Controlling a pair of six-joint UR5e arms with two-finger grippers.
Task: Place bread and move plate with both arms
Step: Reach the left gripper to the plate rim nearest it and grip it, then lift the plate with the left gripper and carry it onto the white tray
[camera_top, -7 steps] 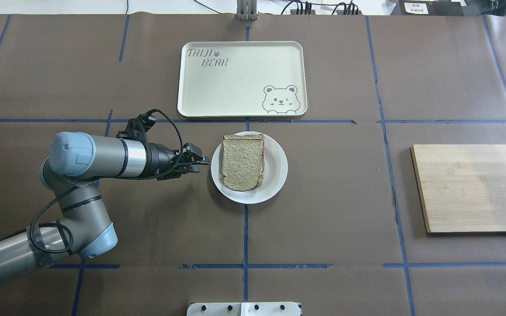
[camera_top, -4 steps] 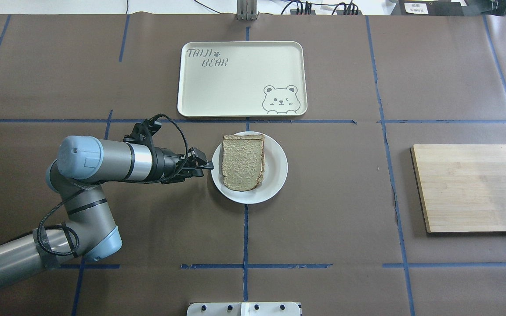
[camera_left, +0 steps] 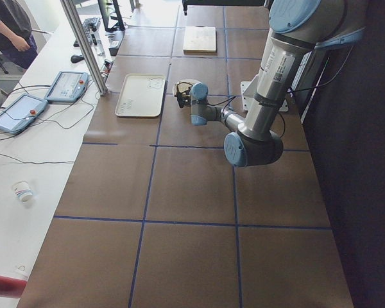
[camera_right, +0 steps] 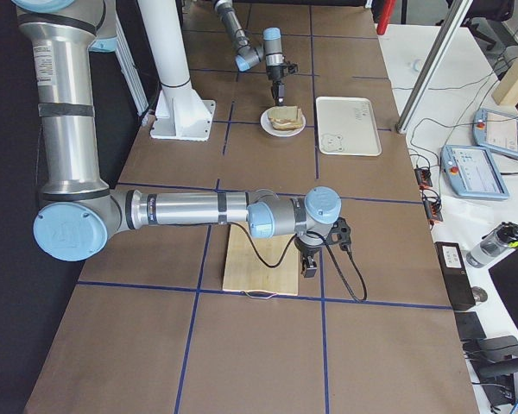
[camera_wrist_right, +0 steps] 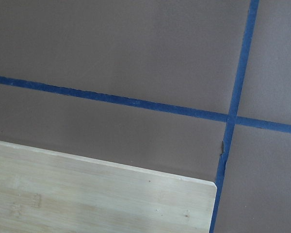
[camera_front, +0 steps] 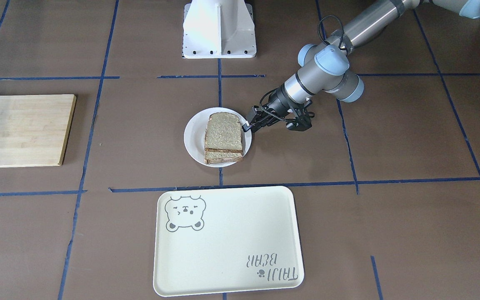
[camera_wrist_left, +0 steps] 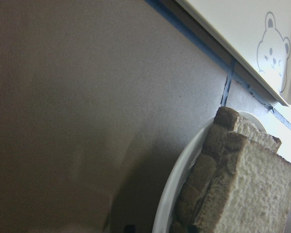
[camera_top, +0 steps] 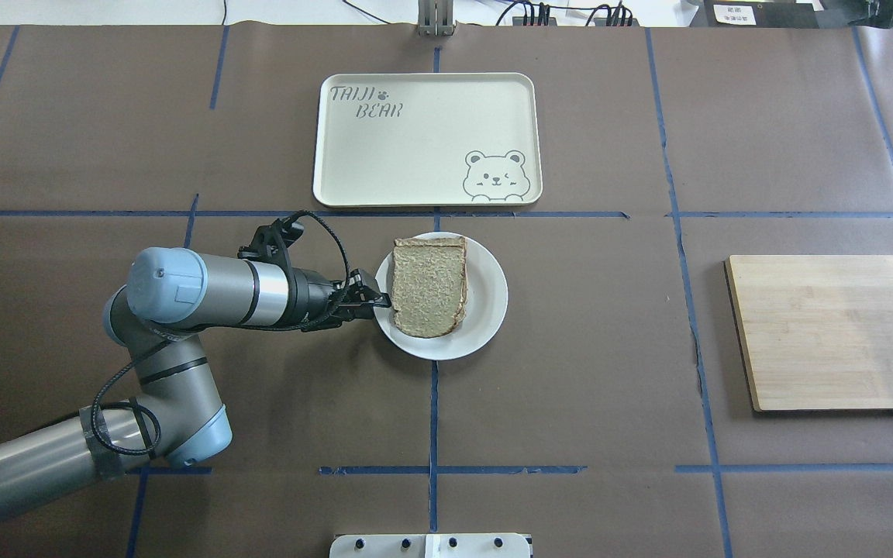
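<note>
The white plate (camera_top: 485, 310) lies at the table's middle with the bread (camera_top: 429, 287) on it. In the front view the bread (camera_front: 223, 135) shows as a stack of two slices on the plate (camera_front: 192, 137). My left gripper (camera_top: 379, 299) lies low and tilted, open, its tips at the plate's left rim; it also shows in the front view (camera_front: 248, 126). The left wrist view shows the plate rim (camera_wrist_left: 179, 179) and the bread's crust (camera_wrist_left: 242, 194) close up. My right gripper (camera_right: 308, 263) shows only in the right side view, over the board's edge; I cannot tell its state.
A cream tray with a bear drawing (camera_top: 423, 139) lies just beyond the plate. A wooden cutting board (camera_top: 834, 333) lies at the right, and its corner shows in the right wrist view (camera_wrist_right: 87, 194). Blue tape lines cross the brown table cover.
My left arm has moved right, toward the plate, and its fingertips now reach the plate's left rim. The plate and bread have not moved.
</note>
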